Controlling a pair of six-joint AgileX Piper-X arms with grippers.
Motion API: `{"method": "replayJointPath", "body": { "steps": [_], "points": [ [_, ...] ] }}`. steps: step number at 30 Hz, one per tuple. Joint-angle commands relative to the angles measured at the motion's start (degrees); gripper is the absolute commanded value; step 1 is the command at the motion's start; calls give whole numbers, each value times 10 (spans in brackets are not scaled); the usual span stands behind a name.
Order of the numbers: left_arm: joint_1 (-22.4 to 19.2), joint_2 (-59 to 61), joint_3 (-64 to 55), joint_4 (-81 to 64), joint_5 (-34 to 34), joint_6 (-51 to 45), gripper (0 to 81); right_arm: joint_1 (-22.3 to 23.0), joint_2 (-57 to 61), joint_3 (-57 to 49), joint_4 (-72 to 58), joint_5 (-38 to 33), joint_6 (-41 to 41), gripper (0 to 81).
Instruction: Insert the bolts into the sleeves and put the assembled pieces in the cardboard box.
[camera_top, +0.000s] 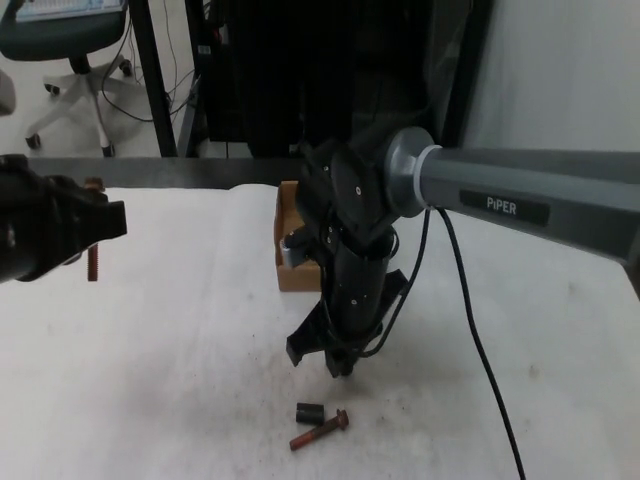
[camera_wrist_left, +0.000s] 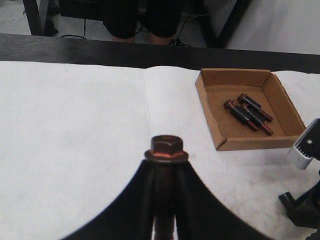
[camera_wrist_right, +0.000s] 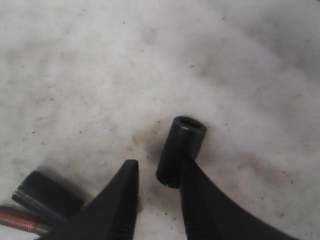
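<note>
Left wrist view: fingers (camera_wrist_left: 130, 210) around upright bolt (camera_wrist_left: 163, 150)

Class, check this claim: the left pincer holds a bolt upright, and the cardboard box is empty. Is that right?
No. The cardboard box is not empty: the left wrist view shows assembled pieces lying inside it. The left pincer does hold a bolt upright.
</note>
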Motion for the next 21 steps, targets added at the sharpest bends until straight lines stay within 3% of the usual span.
{"method": "replayJointPath", "body": {
  "steps": [1, 21],
  "points": [
    [1, -6, -2, -11, 1, -1, 4, -8, 6, -3, 1, 19, -6, 281],
    [1, -6, 4, -6, 1, -1, 4, -13, 39, -2, -15, 19, -23, 281]
  ]
}}
